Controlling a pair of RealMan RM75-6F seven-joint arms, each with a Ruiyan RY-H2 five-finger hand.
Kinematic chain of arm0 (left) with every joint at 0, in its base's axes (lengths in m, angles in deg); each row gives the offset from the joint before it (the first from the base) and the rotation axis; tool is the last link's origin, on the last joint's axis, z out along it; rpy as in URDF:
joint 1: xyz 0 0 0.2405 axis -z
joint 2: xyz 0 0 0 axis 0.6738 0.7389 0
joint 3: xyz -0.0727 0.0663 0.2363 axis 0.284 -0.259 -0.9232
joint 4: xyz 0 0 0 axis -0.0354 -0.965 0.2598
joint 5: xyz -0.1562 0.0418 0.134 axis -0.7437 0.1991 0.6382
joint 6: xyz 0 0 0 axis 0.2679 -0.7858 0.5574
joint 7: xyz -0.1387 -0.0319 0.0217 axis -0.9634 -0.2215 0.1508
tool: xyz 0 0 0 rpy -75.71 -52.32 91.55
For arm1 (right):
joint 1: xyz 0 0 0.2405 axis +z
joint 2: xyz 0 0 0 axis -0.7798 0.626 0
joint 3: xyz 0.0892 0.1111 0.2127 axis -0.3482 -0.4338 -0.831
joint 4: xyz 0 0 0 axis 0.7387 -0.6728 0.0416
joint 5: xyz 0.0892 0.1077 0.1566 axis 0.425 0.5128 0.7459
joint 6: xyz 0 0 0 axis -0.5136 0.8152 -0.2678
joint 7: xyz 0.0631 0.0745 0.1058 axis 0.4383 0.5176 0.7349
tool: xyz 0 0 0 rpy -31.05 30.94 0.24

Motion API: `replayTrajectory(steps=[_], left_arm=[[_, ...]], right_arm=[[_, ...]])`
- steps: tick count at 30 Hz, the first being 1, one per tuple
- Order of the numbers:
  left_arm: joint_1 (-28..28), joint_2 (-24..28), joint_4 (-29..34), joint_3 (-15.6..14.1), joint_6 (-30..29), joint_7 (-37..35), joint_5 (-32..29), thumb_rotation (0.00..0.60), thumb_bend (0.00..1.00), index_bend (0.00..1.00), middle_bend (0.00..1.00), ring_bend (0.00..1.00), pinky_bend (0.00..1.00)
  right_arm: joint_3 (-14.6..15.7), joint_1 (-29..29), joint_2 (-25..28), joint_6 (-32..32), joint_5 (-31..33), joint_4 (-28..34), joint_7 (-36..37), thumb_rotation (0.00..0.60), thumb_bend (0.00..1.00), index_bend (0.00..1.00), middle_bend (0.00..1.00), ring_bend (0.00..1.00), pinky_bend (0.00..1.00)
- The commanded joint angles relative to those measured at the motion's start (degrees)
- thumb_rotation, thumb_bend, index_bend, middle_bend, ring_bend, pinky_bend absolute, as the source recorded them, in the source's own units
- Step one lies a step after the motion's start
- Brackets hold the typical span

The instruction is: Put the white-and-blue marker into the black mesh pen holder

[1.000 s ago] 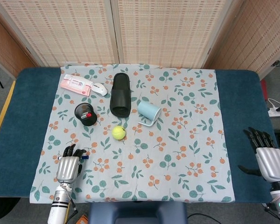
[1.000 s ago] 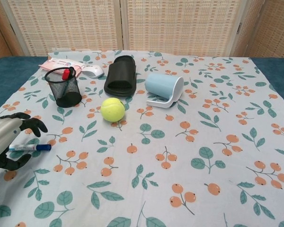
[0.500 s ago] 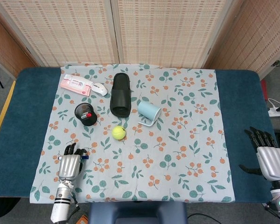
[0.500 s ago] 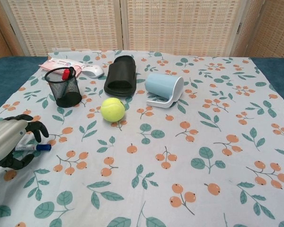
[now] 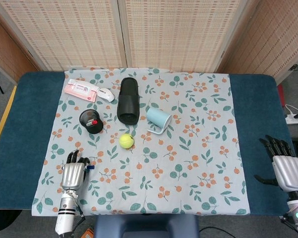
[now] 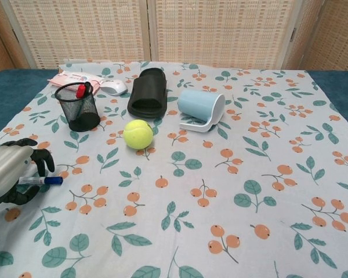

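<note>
Head view: silver left hand (image 5: 73,173) with dark fingers low on the floral tablecloth (image 5: 188,148), curled over the white-and-blue marker (image 5: 89,167) (only its blue tip visible past the fingers). Black mesh pen holder (image 5: 91,121) well apart, further up the cloth, with a red-capped pen (image 5: 93,122) inside. Right hand (image 5: 285,166) at the blue table (image 5: 253,109) edge, fingers spread, holding nothing.

Chest view: left hand (image 6: 11,171) curved around the marker (image 6: 40,180), fingers (image 6: 39,157) above and thumb below; firm grip or mere contact, cannot tell. Marker flat on the cloth. Pen holder (image 6: 78,106) upright, left of a black slipper (image 6: 148,92). Yellow tennis ball (image 6: 138,134) and tipped pale-blue mug (image 6: 200,108) nearby.
</note>
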Motion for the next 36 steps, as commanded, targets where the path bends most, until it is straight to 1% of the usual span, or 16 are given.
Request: replayTrajectory(steps=[1, 6, 10, 19, 32, 36], left_arm=[[0.1, -0.3, -0.4, -0.1, 0.0, -0.2, -0.1, 0.6, 0.35, 0.43, 0.43, 0.1, 0.14], [0.3, -0.9, -1.6, -0.2, 0.0, -0.4, -0.1, 0.6, 0.35, 0.43, 0.44, 0.1, 0.14], [0.4, -1.3, -2.7, -0.4, -0.5, -1.2, 0.5, 0.6, 0.35, 0.45, 0.46, 0.11, 0.14], [0.7, -2.2, -5.4, -0.4, -0.9, 0.6, 0.5, 0.6, 0.35, 0.57, 0.55, 0.18, 0.16], [0.7, -2.3, -5.8, -0.6, -2.4, 0.7, 1.4, 0.6, 0.35, 0.57, 0.56, 0.19, 0.17], [0.8, -1.1, -3.8, -0.6, -4.2, 0.5, 3.0, 0.6, 0.35, 0.56, 0.56, 0.19, 0.17]], right_arm=[[-0.1, 0.0, 0.0, 0.1, 0.2, -0.1, 0.1, 0.6, 0.0, 0.11, 0.0, 0.0, 0.0], [-0.2, 0.0, 0.0, 0.0, 0.6, -0.1, -0.1, 0.6, 0.0, 0.12, 0.0, 0.0, 0.0], [-0.2, 0.0, -0.1, 0.0, 0.9, -0.1, -0.4, 0.6, 0.0, 0.12, 0.0, 0.0, 0.0], [-0.3, 0.3, -0.1, -0.4, 1.2, 0.0, -0.5, 0.6, 0.0, 0.12, 0.0, 0.0, 0.0], [-0.3, 0.4, -0.2, -0.6, 1.5, 0.0, -0.8, 0.6, 0.0, 0.12, 0.0, 0.0, 0.0], [-0.3, 0.4, -0.2, -0.5, 1.2, 0.0, -0.6, 0.6, 0.0, 0.12, 0.0, 0.0, 0.0]])
